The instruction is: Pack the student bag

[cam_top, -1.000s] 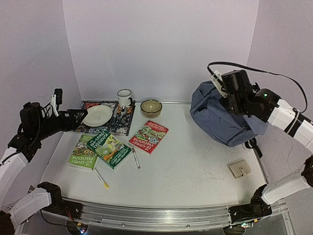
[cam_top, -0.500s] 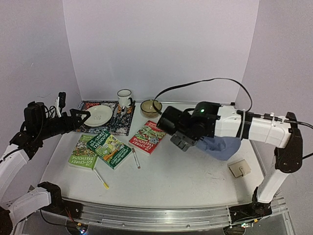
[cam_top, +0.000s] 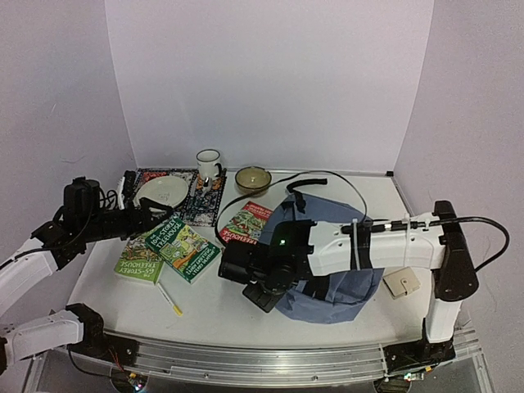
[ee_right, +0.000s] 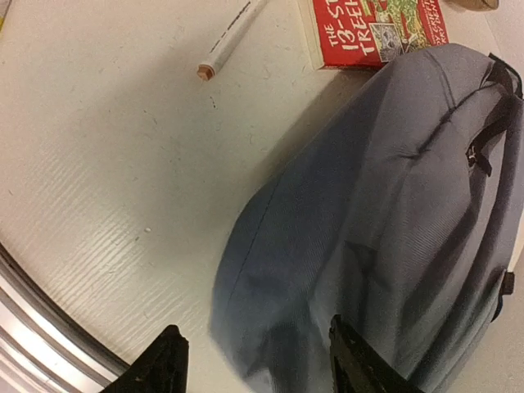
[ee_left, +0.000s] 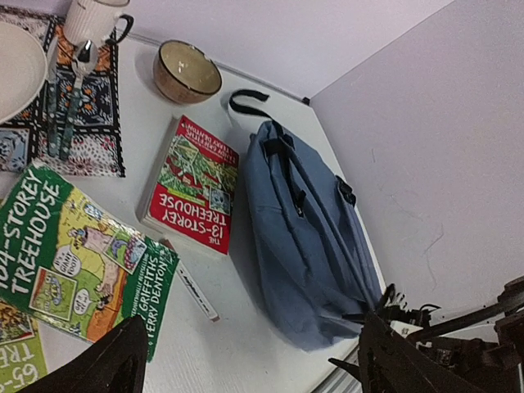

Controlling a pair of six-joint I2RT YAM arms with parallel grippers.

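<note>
Right pincer: I am keeping it spread, pinching nothing | student bag: lying mid-desk toward near edge, just beneath my fingers, long axis running near-to-far | left pincer: spread, farther, at left edge.

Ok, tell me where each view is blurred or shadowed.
Top external: sharp, evenly lit. Left wrist: the left fingers are dark, soft silhouettes. Right wrist: the student bag is smeared near the right fingers; the red book is crisp.
</note>
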